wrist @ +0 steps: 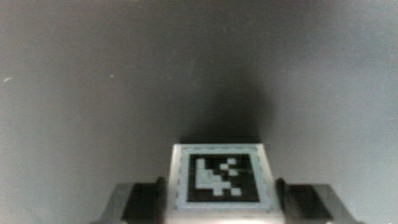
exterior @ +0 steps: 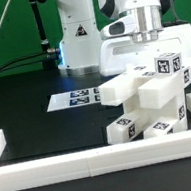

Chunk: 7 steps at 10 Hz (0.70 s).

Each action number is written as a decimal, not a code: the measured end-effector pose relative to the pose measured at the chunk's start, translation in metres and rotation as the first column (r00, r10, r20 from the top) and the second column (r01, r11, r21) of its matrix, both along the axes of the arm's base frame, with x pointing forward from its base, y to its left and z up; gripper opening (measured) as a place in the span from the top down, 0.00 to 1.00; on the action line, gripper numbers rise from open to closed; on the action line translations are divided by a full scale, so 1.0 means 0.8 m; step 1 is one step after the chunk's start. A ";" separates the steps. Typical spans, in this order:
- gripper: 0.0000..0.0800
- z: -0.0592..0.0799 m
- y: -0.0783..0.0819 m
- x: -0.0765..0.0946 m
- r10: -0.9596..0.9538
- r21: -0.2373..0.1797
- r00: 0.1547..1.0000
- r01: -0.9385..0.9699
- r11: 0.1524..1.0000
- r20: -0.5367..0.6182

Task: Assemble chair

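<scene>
The white chair parts [exterior: 150,96] lie heaped together toward the exterior view's right, each with black-and-white tags. My gripper [exterior: 158,56] has come straight down close to the table, at a tagged block [exterior: 167,65]. In the wrist view that tagged white part [wrist: 222,175] sits between my two fingers [wrist: 143,200], which stand close against its two sides. My gripper [wrist: 222,203] looks shut on it. The part still rests among the other pieces.
The marker board [exterior: 76,98] lies flat on the black table beside the heap. A low white border wall [exterior: 95,162] runs along the front and both sides. The arm's white base [exterior: 78,36] stands at the back.
</scene>
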State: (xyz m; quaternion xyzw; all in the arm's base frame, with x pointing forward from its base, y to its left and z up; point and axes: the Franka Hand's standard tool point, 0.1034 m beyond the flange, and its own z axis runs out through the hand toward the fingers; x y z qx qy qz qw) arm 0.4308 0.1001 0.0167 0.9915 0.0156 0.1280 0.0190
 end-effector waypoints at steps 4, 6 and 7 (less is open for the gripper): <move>0.64 0.000 0.000 0.000 0.001 0.000 1.000 -0.001 1.000 0.000; 0.64 0.000 0.000 0.000 0.001 0.000 1.000 -0.001 1.000 0.000; 0.64 0.002 0.000 -0.001 0.005 -0.001 1.000 -0.005 1.000 -0.001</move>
